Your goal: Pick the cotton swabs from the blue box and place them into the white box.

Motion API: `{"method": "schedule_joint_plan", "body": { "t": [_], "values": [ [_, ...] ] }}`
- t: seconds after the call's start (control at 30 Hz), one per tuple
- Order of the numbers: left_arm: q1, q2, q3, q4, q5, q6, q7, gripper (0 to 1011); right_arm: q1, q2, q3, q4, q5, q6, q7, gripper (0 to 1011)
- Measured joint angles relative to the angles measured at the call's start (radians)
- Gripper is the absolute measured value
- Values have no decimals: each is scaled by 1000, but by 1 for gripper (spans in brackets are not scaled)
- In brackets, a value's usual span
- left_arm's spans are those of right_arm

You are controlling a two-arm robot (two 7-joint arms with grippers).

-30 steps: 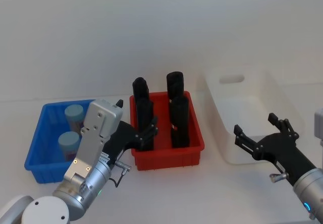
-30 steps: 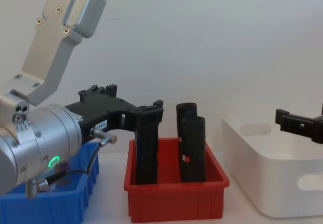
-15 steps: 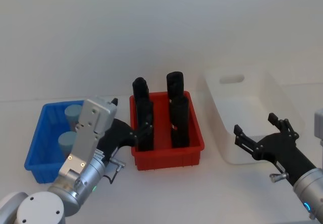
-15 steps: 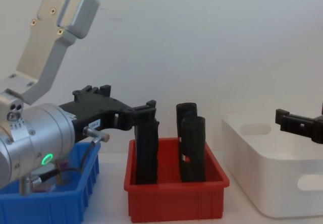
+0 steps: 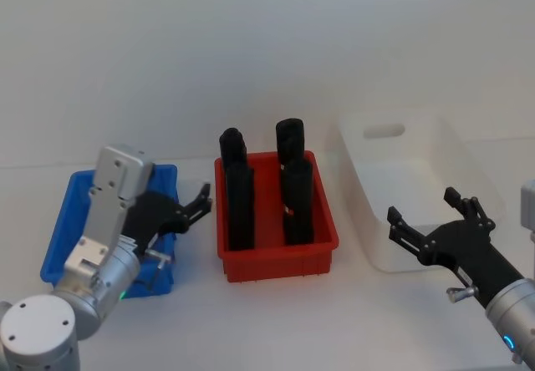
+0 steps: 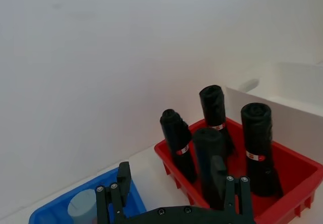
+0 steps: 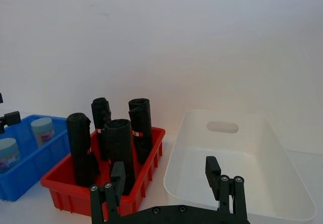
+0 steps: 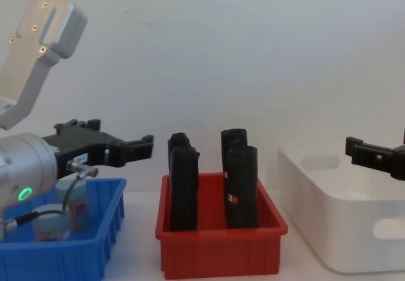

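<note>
Blue box (image 8: 95,256): holds the cotton swabs (image 8: 74,204), upright, below the claw, back from its tips.
Left gripper (image 5: 194,208): fingers spread, empty; the nearer arm.
Right gripper (image 5: 422,206): spread, empty, before the white box (image 8: 342,230).

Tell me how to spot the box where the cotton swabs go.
Find the red bin of tall black containers in the middle. Beside it, on the robot's right, stands the white box. It is taller than the red bin and the blue box, glossy, with an oval handle cut-out.
</note>
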Motion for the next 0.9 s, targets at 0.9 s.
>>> {"method": "schedule_joint_plan", "body": {
  "t": [0.9],
  "values": [
    [-73,19,-91,191,-115,121,-20,1004,0,0,0,0,0,0,0,1002]
  ]
}}
